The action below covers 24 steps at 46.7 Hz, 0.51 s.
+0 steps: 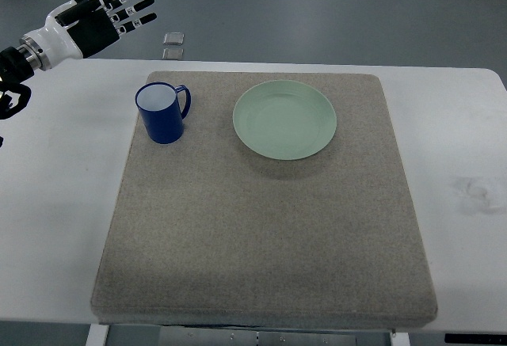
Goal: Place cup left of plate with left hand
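Left of plate point(284, 119) — cup point(162, 112)

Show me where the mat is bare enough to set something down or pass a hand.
The whole near half of the mat below the cup and plate is bare, as is the strip right of the plate. Tightest is the gap between cup and plate.

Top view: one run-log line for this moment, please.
left hand open, raised off table | blue cup upright on mat, left of green plate | right hand unseen
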Available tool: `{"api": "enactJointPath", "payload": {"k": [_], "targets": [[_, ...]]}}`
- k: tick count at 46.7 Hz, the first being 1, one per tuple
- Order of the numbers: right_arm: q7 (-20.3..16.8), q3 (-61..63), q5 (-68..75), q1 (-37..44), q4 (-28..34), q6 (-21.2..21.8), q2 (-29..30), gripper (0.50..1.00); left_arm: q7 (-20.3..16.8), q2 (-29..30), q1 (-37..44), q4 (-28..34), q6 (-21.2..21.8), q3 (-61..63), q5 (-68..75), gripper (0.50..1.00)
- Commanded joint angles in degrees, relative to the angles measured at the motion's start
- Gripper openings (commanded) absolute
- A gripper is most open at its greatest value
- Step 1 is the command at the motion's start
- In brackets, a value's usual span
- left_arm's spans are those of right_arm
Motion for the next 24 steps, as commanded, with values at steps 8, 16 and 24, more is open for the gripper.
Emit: {"api": "enactJointPath", "payload": {"k": [8,16,24], "targets": [[-0.09,-0.08,-0.11,-0.04,0.04,0.45,0.00,0.932,0.00,0.09,0.01,0.01,0.00,0.09,0.09,1.000],[-0.09,0.01,-0.02,-0.04,0.04,0.45,0.00,0.932,0.00,0.00,-0.08,-0.26,0.00,0.09,0.09,1.000],[-0.09,-0.16,-0.19,-0.13,0.13,0.45,0.00,0.932,0.00,0.00,0.01,-0.35,0.00,0.09,0.09,1.000]]}}
